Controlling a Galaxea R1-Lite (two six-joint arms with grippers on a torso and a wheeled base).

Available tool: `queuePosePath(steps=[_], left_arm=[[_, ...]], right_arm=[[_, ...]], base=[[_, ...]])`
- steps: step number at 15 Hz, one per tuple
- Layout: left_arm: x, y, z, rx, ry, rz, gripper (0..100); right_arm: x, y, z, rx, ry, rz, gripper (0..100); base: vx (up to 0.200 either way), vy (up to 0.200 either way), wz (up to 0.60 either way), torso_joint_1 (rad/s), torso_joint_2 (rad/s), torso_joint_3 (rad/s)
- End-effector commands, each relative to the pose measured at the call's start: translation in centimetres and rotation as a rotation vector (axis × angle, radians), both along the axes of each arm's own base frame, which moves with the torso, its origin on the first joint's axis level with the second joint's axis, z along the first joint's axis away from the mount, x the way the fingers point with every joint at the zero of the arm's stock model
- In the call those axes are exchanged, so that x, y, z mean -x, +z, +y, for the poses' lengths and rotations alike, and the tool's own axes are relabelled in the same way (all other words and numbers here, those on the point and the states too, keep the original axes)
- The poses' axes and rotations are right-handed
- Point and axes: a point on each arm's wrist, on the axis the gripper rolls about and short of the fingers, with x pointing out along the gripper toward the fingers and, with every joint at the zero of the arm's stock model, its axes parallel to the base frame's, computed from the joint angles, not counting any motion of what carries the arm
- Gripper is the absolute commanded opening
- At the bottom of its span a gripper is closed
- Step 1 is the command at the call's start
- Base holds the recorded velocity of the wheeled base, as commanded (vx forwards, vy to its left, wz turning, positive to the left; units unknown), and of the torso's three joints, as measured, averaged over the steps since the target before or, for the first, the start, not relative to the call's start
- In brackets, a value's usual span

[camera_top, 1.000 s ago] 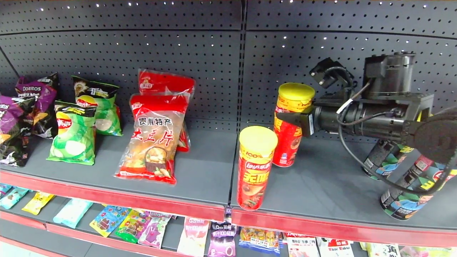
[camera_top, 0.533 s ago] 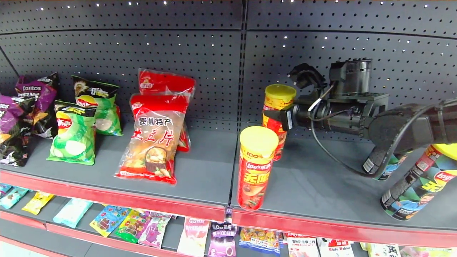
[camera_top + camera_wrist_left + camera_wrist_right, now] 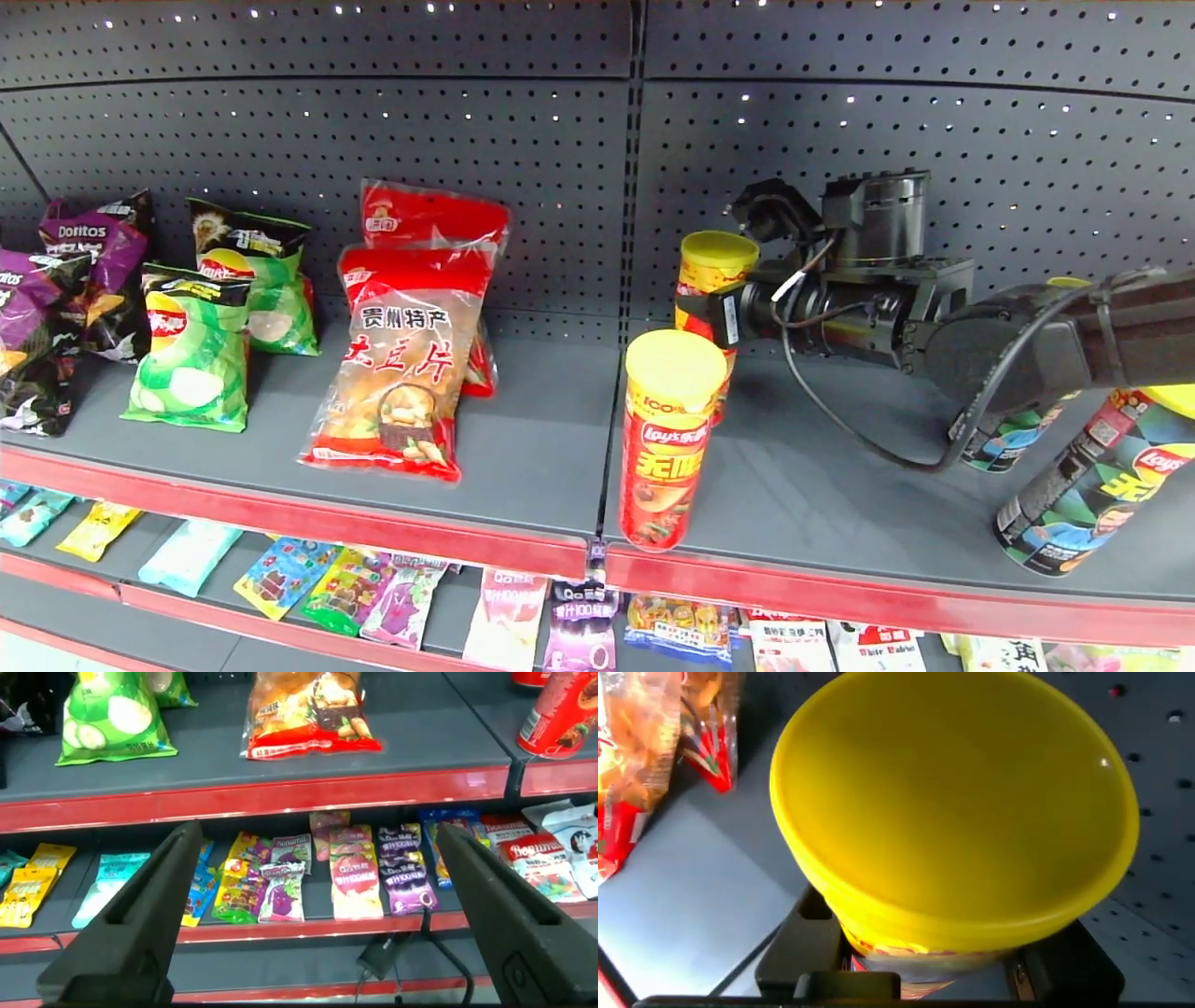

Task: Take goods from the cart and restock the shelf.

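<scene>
Head view | yellow-lidded can (image 3: 717, 259) is clamped by right gripper (image 3: 711, 315) just behind front can (image 3: 669, 439) | left gripper (image 3: 318, 831) jaws are spread wide

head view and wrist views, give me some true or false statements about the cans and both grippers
The right gripper is shut on a yellow-lidded can: true.
The front can lies on its side: false, it stands upright near the front edge of the shelf.
The left gripper has its fingers apart, holding nothing: true.
The yellow-lidded can is nearer the shelf's front edge than the front can: false, it is behind it, closer to the back panel.
</scene>
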Motion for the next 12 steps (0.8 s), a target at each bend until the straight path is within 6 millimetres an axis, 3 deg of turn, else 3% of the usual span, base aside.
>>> queuePosePath(steps=[1,12], left_arm=[[-0.1,-0.1,0.0,-0.001,0.000,0.007,100],[-0.2,-0.7,0.0,-0.005,0.011,0.025,100]], right_arm=[[-0.4,-0.4,0.3,-0.003,-0.002,-0.011,0],[-1.1,-1.8,1.8,-0.024,-0.037,-0.036,0]], base=[[0.000,0.000,0.00,0.000,0.00,0.000],[0.000,0.000,0.00,0.000,0.00,0.000]])
